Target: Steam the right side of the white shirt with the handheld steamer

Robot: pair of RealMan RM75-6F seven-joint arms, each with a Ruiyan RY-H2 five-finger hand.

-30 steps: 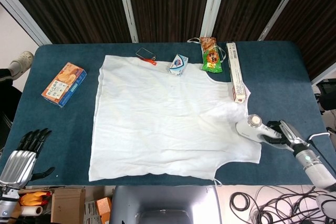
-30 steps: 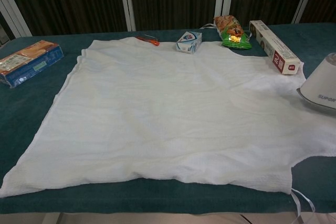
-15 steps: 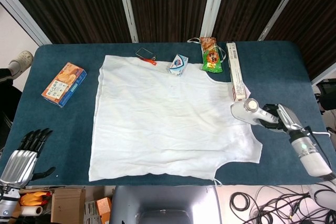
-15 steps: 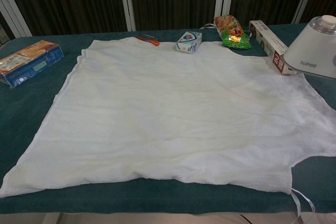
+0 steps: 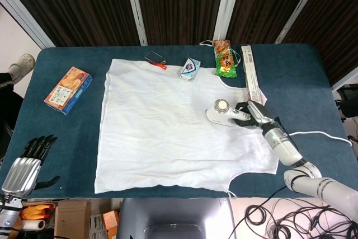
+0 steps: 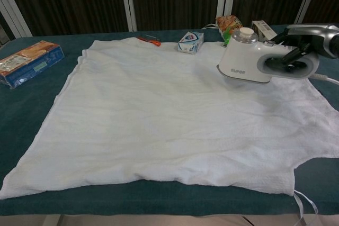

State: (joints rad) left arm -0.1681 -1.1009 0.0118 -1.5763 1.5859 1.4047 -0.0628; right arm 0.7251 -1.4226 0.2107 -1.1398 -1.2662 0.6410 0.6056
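A white sleeveless shirt (image 5: 173, 127) (image 6: 159, 120) lies spread flat on the dark teal table (image 5: 302, 82). My right hand (image 5: 251, 115) (image 6: 302, 43) grips the handle of the white handheld steamer (image 5: 221, 113) (image 6: 246, 59), whose flat face is held just above the shirt's right side near the neckline. Its white cord (image 5: 319, 134) trails off to the right. My left hand (image 5: 25, 163) hangs at the table's front left corner, off the shirt, holding nothing, fingers apart.
Along the far edge lie a small blue-and-white pack (image 5: 190, 69), a green snack bag (image 5: 225, 60), a long narrow box (image 5: 251, 76) and an orange-tipped item (image 5: 156, 60). An orange and blue box (image 5: 68, 89) sits at the left. Cables lie on the floor (image 5: 279, 216).
My right hand has carried the steamer from the shirt's right armhole edge leftward and away from me, over the shirt near the neckline. The left hand stayed put.
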